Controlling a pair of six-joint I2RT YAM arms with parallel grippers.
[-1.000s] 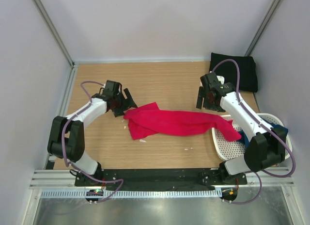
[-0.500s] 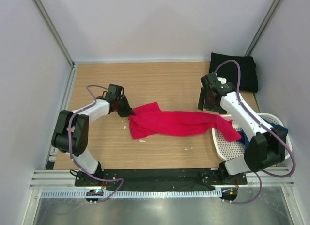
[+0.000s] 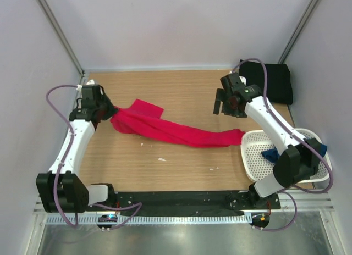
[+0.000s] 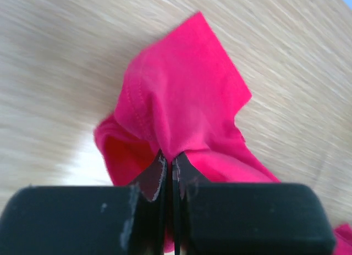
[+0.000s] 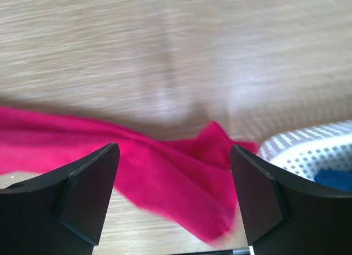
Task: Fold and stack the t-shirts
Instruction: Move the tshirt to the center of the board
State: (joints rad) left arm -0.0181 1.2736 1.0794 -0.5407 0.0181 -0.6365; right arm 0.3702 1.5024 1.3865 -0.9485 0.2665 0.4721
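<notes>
Wood table [image 3: 181,90], basket [image 3: 256,146] holding navy t-shirt [image 3: 269,154], left fingers [image 4: 155,178] pinching red t-shirt [image 3: 176,133], right fingers [image 5: 88,194] apart

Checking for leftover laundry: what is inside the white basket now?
Some dark blue cloth lies in the white basket. The right arm covers much of the basket, so anything else there is hidden. The red shirt lies outside it.

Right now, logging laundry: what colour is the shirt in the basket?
The t-shirt is blue, clearest in the top external view.
</notes>
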